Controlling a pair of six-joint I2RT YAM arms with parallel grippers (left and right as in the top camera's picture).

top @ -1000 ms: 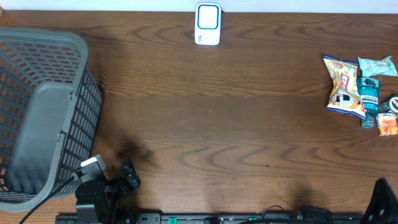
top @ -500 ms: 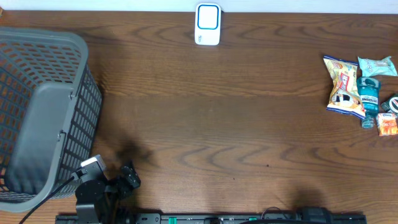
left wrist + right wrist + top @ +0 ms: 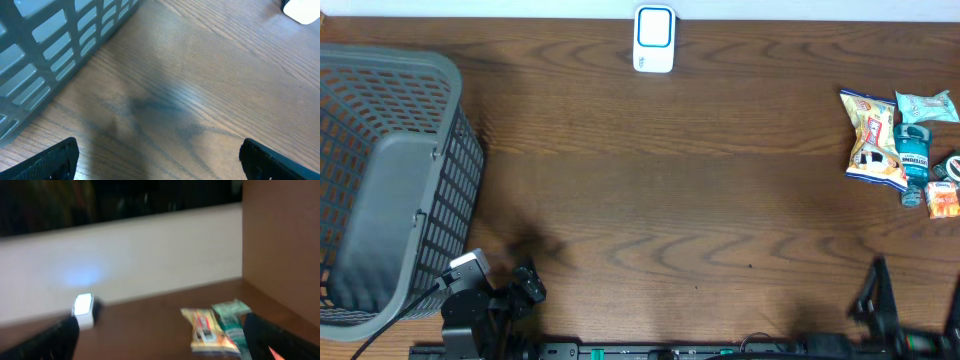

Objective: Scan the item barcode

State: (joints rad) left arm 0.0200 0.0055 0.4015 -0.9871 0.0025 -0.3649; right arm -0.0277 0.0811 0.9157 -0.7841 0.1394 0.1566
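The items lie in a small heap at the table's right edge: a yellow snack bag (image 3: 873, 140), a teal packet (image 3: 926, 106), a blue bottle (image 3: 913, 152) and an orange pack (image 3: 943, 203). A white scanner (image 3: 654, 38) stands at the far edge, centre. My right gripper (image 3: 915, 312) is open at the near right, well short of the heap. Its blurred wrist view shows the snack bag (image 3: 207, 330), teal packet (image 3: 231, 315) and scanner (image 3: 84, 307) ahead of the empty right gripper (image 3: 160, 347). My left gripper (image 3: 525, 285) is open over bare wood beside the basket.
A large grey mesh basket (image 3: 390, 180) fills the left side, and its wall (image 3: 60, 45) runs close past my left gripper (image 3: 160, 167). A corner of the scanner (image 3: 302, 10) shows at that view's top right. Brown wood lies between basket and heap.
The right arm has swung back into the overhead view at the bottom right, with its fingers now showing. The left arm and all objects have stayed put.
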